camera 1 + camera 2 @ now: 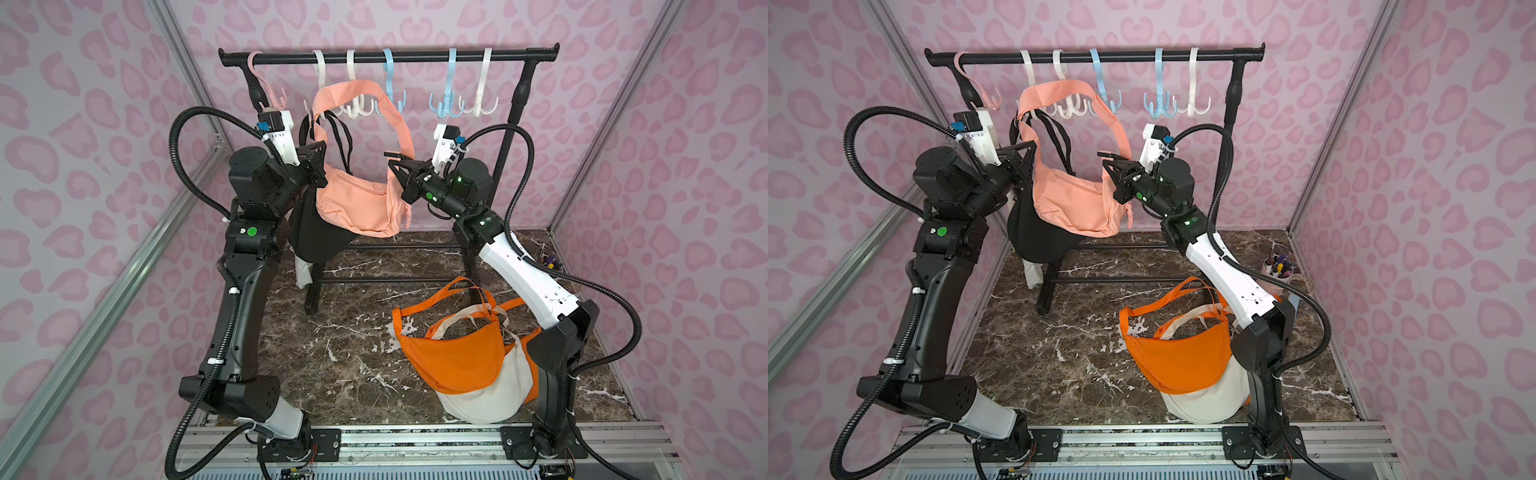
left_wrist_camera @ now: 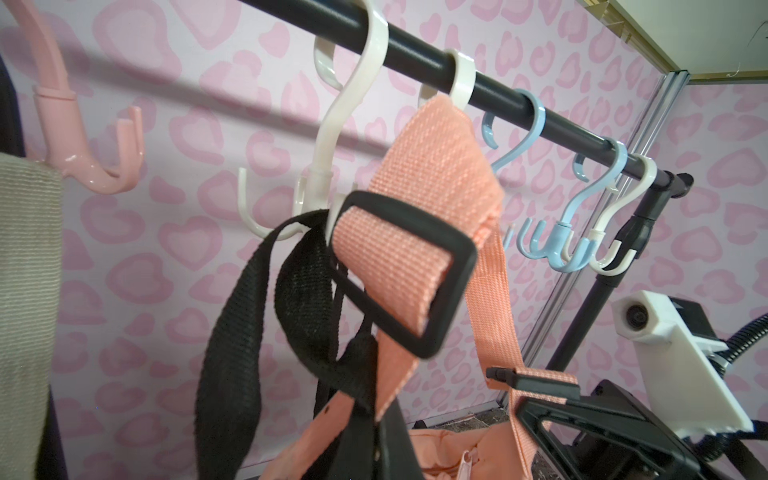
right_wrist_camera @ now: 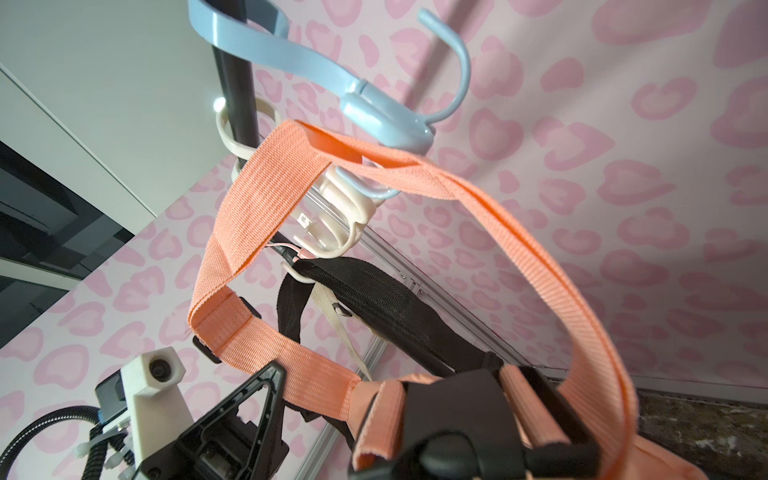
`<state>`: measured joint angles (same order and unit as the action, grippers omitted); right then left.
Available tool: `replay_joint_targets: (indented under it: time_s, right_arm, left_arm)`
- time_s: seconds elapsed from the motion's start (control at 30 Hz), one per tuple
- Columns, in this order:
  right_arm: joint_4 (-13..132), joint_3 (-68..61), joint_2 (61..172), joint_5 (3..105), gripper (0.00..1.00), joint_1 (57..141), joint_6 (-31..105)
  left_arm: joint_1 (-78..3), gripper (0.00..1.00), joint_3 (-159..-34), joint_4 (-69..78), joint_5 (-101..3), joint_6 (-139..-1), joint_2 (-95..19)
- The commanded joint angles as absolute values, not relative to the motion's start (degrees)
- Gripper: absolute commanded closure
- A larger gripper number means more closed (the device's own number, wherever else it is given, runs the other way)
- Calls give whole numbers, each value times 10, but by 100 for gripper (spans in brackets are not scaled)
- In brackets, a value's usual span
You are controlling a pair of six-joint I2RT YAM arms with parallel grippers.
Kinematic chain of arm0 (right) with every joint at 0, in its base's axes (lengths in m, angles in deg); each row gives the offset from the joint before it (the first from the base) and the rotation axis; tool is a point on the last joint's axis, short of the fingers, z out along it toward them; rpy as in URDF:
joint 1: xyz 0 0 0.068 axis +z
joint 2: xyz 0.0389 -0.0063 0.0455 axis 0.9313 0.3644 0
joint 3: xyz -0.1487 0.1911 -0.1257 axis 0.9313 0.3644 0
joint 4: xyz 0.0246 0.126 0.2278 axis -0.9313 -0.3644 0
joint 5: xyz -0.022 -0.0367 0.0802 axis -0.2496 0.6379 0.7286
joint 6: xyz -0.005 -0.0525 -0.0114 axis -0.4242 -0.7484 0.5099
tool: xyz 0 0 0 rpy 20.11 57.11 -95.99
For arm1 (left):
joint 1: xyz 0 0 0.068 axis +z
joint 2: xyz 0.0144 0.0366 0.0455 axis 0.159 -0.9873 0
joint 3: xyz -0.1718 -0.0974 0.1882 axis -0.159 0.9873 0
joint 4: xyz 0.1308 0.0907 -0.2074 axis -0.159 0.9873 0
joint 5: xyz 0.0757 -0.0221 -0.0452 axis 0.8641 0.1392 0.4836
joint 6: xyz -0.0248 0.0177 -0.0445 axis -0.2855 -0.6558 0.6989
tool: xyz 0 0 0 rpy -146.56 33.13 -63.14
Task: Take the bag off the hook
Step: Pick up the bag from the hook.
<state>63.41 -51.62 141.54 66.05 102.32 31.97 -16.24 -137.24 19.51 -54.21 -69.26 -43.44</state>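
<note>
Strap (image 1: 353, 89) of the bag (image 1: 357, 203) is pinched in my right pincer (image 1: 392, 157); left pincer (image 1: 320, 164) is pressed together at its other end. Bag hangs off the hooks (image 1: 450, 83), six in all. One cup (image 1: 1277, 279) holds pens (image 1: 1281, 264); two spare bags (image 1: 453, 357) lie on the table (image 1: 332, 353).

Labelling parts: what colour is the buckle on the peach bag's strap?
Black buckle, clearest in the left wrist view.
</note>
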Motion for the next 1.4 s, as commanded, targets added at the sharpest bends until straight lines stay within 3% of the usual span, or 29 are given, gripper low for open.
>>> replay_joint_targets:
  time_s: [0.0, 0.37, 0.9, 1.13, 1.37]
  right_arm:
    - [662, -510, 1408, 658, 100, 1025, 315]
    - [652, -474, 1370, 644, 100, 1042, 270]
    - [690, -313, 1270, 589, 100, 1046, 232]
    - [696, -288, 1251, 588, 100, 1053, 202]
    - [707, -283, 1247, 604, 100, 1063, 171]
  left_arm:
    - [-163, 97, -1372, 185, -552, -674, -430]
    - [-162, 97, -1332, 190, -571, -653, -408]
    - [-162, 97, -1151, 116, -540, -670, -341]
    - [-162, 77, -1138, 79, -538, -670, -348]
    - [-162, 72, -1179, 78, -535, -673, -383]
